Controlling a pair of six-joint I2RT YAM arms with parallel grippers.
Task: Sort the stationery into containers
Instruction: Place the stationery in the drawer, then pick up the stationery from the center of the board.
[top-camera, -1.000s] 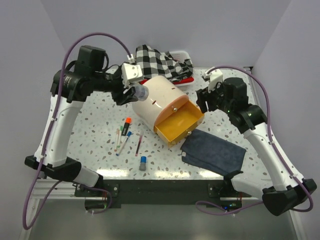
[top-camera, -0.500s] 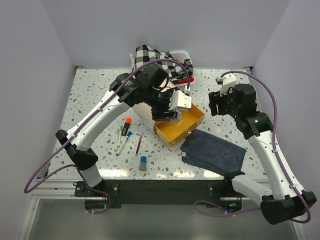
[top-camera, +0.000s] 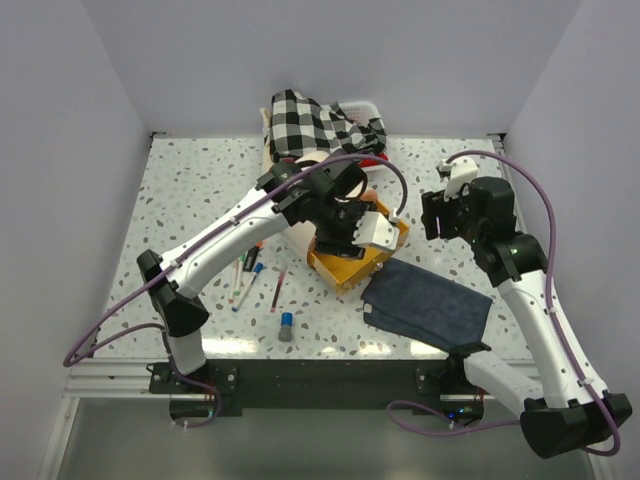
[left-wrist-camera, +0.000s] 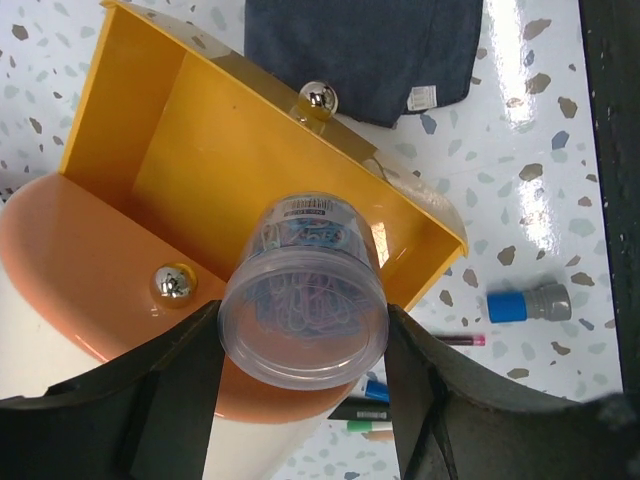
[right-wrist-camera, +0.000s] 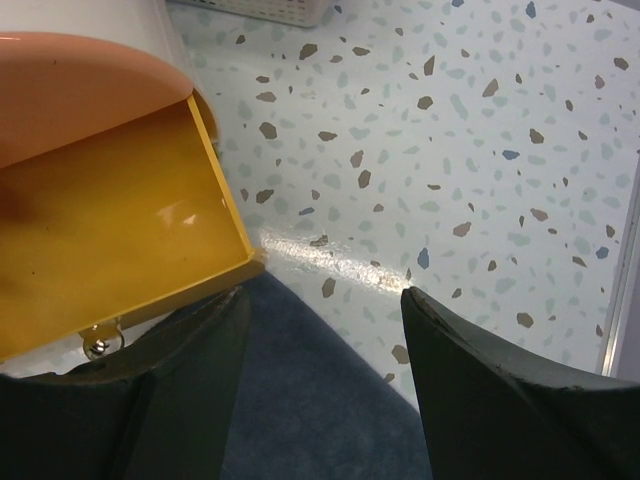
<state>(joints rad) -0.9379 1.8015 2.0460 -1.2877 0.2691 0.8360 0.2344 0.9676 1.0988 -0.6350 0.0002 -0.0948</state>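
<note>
Holding One Pot of Paper Clips Over One Open Drawer

One clear round pot (left-wrist-camera: 305, 290), smooth plastic packed with coloured paper clips, sits clamped between the two dark fingers (left-wrist-camera: 130, 400) of the left gripper (left-wrist-camera: 302, 322). A printed strip on its wall shows a barcode-like mark and blue writing too small to read.

Just beyond those fingertips lies one open yellow drawer (left-wrist-camera: 240, 170), a glossy, straight-walled box pulled out of the cream drum-shaped cabinet (left-wrist-camera: 30, 335). Two shiny round knobs show: one knob on the open front (left-wrist-camera: 318, 97), a second knob (left-wrist-camera: 172, 283) on the closed orange drawer (left-wrist-camera: 60, 260) beside the left finger.

Right of the fingers, on the speckled table (left-wrist-camera: 520, 180), lies one blue-capped tube (left-wrist-camera: 525, 303). Past the drawer front is one dark blue cloth (left-wrist-camera: 370, 45) with a small white tag, unreadable.

From above, a few thin pens (top-camera: 243, 272) and one dark red pencil (top-camera: 277, 290) lie well left of the left fingers.

The right gripper (right-wrist-camera: 322, 300) is spread with nothing between its fingers, the cloth under them and the drawer's corner to their left.
</note>
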